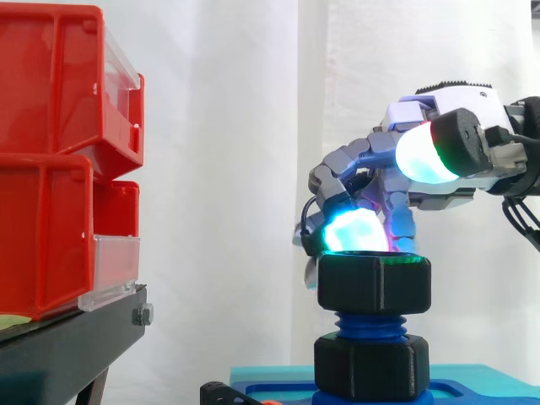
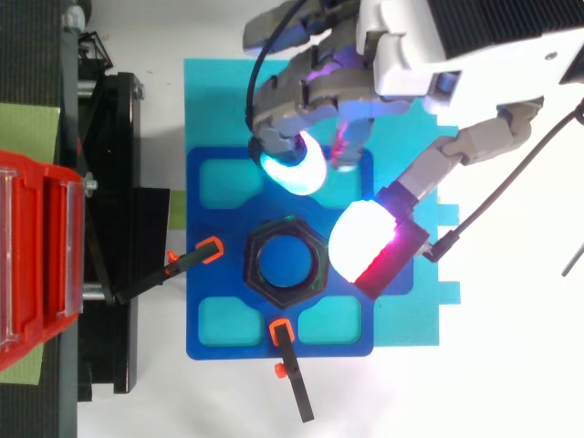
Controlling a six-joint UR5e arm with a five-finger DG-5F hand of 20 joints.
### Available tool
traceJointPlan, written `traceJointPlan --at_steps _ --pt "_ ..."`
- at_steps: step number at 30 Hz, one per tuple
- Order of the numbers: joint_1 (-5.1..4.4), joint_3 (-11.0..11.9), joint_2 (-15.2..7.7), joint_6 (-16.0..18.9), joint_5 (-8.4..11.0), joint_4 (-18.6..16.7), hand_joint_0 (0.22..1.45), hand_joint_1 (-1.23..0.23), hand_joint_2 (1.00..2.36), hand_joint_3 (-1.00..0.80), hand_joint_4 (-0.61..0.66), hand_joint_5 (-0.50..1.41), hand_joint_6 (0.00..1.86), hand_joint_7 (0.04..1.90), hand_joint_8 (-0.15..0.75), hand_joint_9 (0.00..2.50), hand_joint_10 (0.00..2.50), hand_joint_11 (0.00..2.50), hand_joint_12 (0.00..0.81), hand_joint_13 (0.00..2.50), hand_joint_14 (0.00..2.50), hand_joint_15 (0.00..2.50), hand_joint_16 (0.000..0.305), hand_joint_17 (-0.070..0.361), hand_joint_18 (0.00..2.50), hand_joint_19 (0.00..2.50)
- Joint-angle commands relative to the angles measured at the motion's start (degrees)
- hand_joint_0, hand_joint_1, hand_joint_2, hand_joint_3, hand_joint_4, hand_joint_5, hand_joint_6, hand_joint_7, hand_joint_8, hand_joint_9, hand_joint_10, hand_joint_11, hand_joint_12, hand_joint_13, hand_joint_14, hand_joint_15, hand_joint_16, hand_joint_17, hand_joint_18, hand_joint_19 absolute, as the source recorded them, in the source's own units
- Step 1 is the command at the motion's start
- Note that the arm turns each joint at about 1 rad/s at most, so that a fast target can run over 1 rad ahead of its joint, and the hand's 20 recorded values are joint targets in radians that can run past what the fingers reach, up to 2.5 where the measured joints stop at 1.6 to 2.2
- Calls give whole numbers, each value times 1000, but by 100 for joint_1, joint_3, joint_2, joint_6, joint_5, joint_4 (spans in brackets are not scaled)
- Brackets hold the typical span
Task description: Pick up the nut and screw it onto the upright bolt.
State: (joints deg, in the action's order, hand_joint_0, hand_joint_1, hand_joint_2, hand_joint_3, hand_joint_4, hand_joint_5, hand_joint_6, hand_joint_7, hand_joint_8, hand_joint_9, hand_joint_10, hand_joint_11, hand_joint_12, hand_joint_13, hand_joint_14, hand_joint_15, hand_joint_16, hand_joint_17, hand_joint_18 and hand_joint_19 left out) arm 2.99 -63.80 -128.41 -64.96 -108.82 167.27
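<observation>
Black nut (image 1: 374, 284) already started onto upright bolt (image 1: 369, 324) — seemingly let go by hand (image 1: 359, 164), hovering just above — further turns needed.

Bolt (image 1: 369, 325) mostly hidden inside the nut (image 1: 374, 283)

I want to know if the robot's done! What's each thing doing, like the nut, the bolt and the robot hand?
nut: sitting level on top of the bolt, not screwed all the way down.
bolt: standing upright, blue thread showing under the nut.
robot hand: right above the nut; I can't tell if it grips it.
clamps: set on the blue plate.
red bins: stacked, one on the other.
</observation>
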Motion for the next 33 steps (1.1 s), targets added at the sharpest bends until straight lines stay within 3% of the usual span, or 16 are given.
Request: traceJointPlan --at_steps 1,6,12,17,28,29,33 --pt "26 8 9 1 -43 -36 483 -319 1000 -500 236 -36 505 998 244 1167 0 0 262 594 0 0 30 67 207 0" --pt "61 69 0 10 -87 -186 460 -335 1000 -500 199 -129 502 727 238 877 0 0 309 380 0 0 36 80 3 0" --pt "70 228 0 10 -210 -318 447 -333 1000 -500 143 -168 501 613 229 629 0 0 331 189 0 0 41 93 0 0" --pt "-18 192 0 36 -210 -309 442 -322 1000 -500 127 -176 501 579 224 524 0 0 333 107 0 0 43 98 0 0" --pt "-256 -133 0 220 -113 -283 439 -312 1000 -500 123 -175 501 582 224 492 0 0 337 73 0 0 44 100 0 0" --pt "-308 -133 0 220 -87 -203 439 -310 1000 -500 126 -174 501 588 225 492 0 0 337 74 0 0 44 100 0 0" --pt "-370 -133 0 220 -78 -45 439 -305 1000 -500 128 -170 501 592 226 493 0 0 337 74 0 0 44 100 0 0"
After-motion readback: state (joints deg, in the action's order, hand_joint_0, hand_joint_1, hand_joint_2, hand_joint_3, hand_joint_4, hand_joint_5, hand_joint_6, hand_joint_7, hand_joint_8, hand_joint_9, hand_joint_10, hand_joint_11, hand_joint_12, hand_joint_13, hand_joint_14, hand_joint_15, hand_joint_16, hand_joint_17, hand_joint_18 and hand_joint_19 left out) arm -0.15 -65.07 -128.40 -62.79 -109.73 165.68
